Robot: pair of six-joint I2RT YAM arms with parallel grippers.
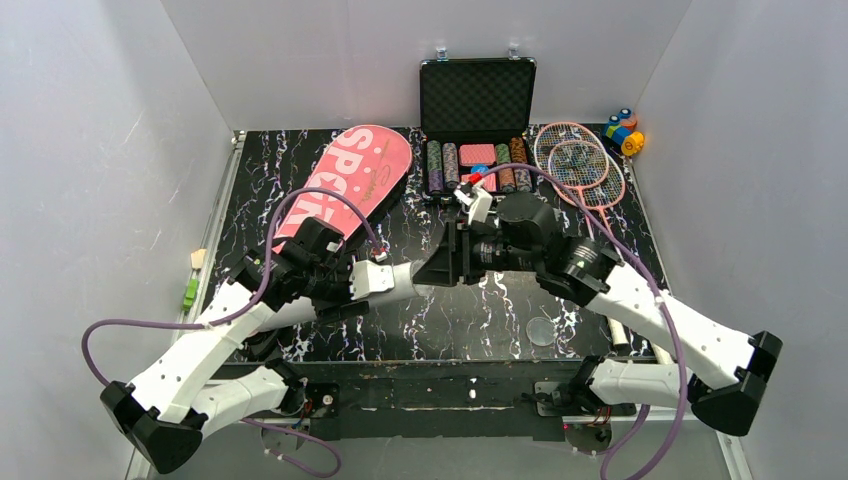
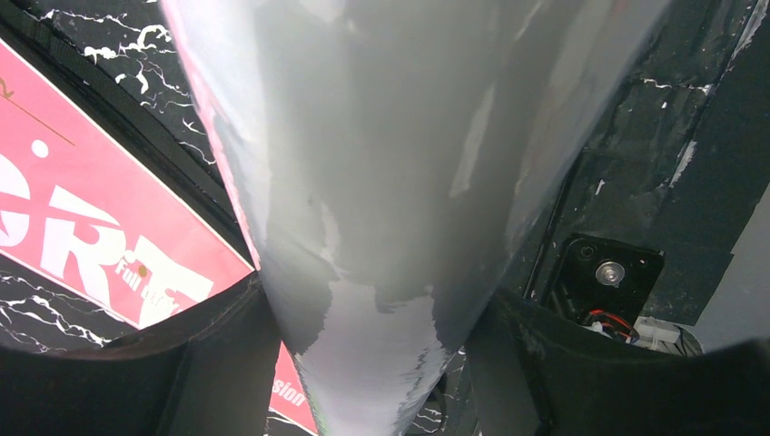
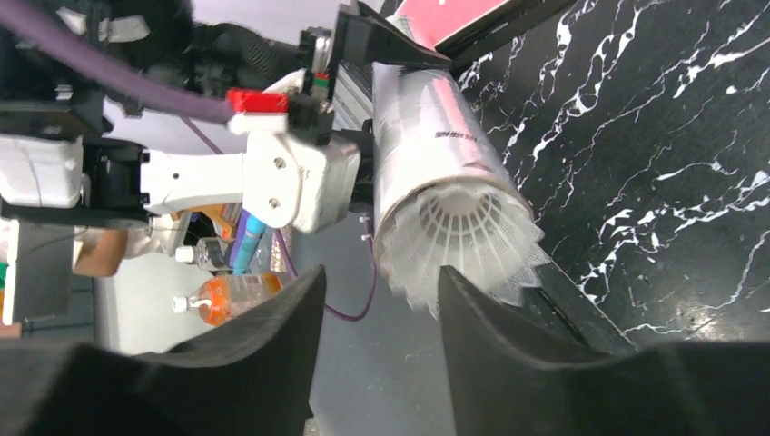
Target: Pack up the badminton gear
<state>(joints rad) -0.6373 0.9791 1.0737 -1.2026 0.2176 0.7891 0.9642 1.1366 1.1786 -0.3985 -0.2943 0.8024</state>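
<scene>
While the left fingers (image 2: 136,363) pinch the white tube (image 2: 381,182), a feathered shuttlecock (image 3: 468,227) protrudes before spread right fingers (image 3: 254,363).

The left arm (image 1: 200,350) and right arm (image 1: 680,335) have white link shells and black joint housings, with bulky elbows at seven and four o'clock overhead. A purple cable (image 3: 118,77) runs along each. The left claw (image 2: 381,363) and right claw (image 3: 381,345) have matte black fingers. The left's white body carries a red tab (image 3: 259,100).

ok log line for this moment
left gripper shut on tube | right gripper open, facing shuttlecock in tube mouth | rackets unpacked
</scene>
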